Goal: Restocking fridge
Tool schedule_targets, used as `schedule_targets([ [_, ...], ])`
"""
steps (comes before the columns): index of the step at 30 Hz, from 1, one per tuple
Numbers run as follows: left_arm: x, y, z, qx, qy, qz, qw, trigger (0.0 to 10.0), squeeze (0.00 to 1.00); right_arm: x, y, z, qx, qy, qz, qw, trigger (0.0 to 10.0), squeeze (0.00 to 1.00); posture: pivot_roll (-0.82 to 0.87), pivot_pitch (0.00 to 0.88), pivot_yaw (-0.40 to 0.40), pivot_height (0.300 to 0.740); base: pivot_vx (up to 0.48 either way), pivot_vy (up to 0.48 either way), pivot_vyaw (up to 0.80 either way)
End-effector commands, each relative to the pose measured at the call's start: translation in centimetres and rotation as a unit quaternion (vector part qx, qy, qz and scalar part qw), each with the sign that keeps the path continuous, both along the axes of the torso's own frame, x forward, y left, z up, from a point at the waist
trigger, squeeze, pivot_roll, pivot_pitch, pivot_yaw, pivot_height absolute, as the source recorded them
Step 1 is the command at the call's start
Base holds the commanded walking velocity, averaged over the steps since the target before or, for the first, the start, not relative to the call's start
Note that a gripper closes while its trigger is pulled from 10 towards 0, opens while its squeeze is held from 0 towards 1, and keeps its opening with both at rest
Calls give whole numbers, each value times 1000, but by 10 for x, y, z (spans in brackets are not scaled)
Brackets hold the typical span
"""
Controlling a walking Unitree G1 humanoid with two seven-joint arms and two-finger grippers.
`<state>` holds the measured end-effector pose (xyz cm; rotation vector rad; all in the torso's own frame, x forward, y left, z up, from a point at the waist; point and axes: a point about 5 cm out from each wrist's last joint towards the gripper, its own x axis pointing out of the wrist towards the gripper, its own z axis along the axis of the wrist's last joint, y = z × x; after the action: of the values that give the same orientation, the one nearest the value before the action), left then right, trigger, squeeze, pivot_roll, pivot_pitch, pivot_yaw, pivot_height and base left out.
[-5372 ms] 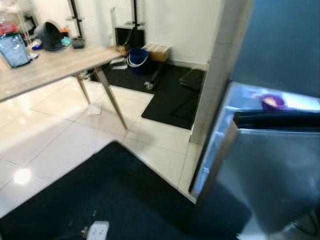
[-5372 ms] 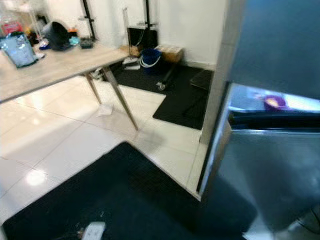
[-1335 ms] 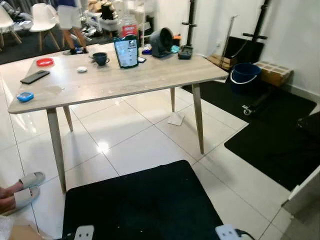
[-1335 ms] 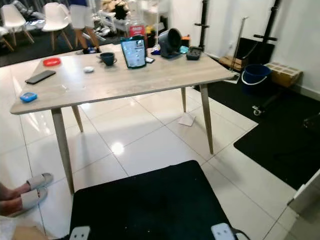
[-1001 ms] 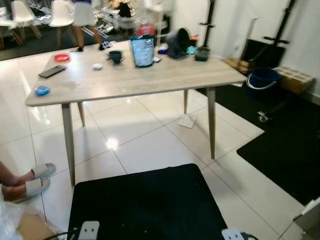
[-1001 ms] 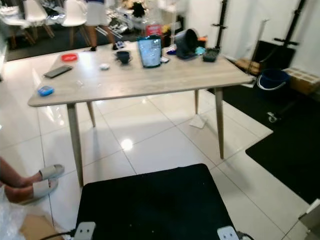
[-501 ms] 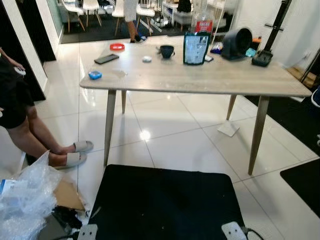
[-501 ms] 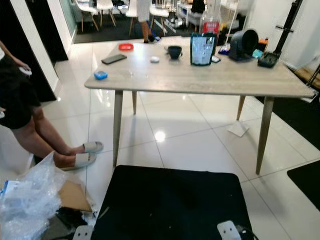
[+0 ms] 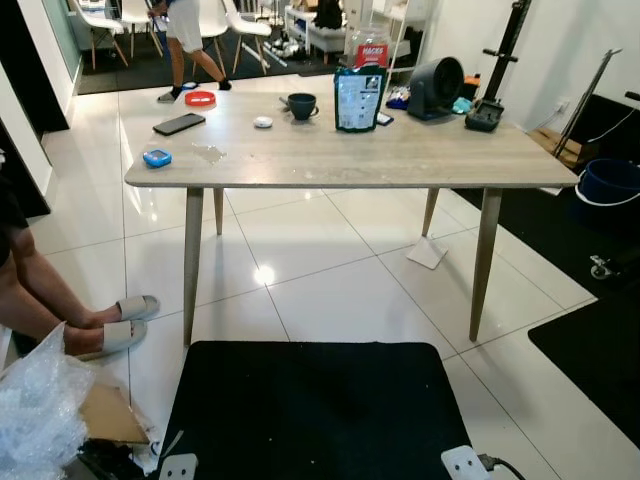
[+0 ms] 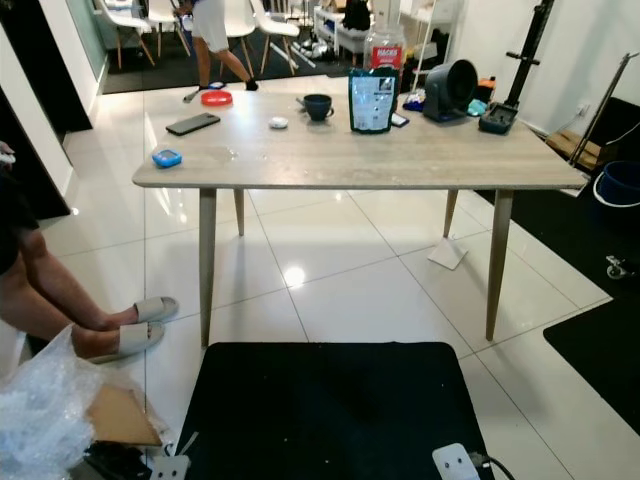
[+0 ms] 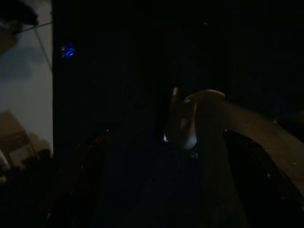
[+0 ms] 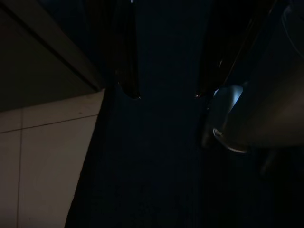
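A light wooden table [image 9: 400, 165] stands in front of me across a black floor mat [image 9: 310, 410]. On it are a dark blue pouch [image 9: 353, 98], a bottle with a red label [image 9: 371, 50] behind the pouch, a dark cup [image 9: 301, 104], a phone [image 9: 180, 123], a red dish [image 9: 200, 98] and a small blue object [image 9: 157, 157]. Both arms hang low over the mat. In the dim wrist views my left gripper [image 11: 171, 190] and right gripper [image 12: 165, 96] have their fingers apart with nothing between them.
A person's legs in grey slippers [image 9: 110, 335] are at the left, beside crumpled plastic wrap [image 9: 40, 420] and cardboard. A dark fan [image 9: 437, 88] and a black item [image 9: 484, 115] sit on the table's far right. A blue bucket [image 9: 610, 180] stands at the right; another person [image 9: 185, 25] walks by white chairs behind.
The camera has swung left, away from the open fridge, and now faces the table squarely. The seated person and the plastic wrap have come into view at the left.
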<state>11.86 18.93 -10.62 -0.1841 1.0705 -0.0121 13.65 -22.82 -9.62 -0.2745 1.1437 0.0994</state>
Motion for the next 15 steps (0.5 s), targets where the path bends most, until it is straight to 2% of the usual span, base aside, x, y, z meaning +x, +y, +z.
schedule_targets([
  [1, 3, -3, 0, -5, -1, -3, 1000, 10000, 0, -2, -4, 0, -5, 4, 0, 1000, 10000, 0, 7, 0, -24, 740, 307, 0, 0],
  [15, -4, -5, -2, -8, 8, -3, 1000, 10000, 0, -3, -4, 0, -1, 6, -9, 1000, 10000, 0, 7, 0, -29, 740, 325, 0, 0],
])
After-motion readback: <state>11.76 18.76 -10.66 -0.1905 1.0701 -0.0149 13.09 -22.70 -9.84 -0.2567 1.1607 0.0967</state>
